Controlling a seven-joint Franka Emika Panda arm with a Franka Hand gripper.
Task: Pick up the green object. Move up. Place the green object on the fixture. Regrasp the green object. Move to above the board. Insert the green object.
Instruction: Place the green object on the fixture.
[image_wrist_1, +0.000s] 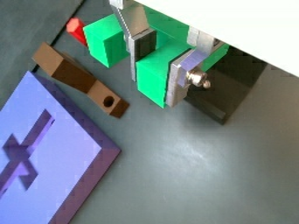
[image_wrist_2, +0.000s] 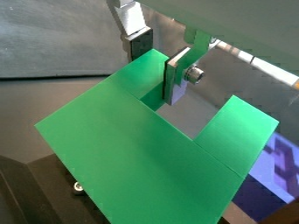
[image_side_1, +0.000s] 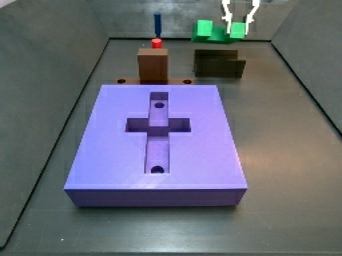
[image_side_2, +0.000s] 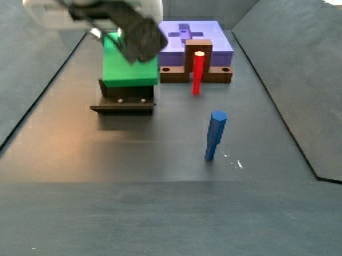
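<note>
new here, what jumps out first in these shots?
The purple board with its cross-shaped recess fills the middle of the floor in a side view. Behind it, the gripper stands over the dark fixture, its fingers around the green object lifted above the fixture. A blue rod stands alone on the floor, near a brown block and a red rod.

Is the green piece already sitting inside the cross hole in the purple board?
No. In a side view the cross recess in the board is empty, and the green object sits at the gripper over the fixture.
</note>
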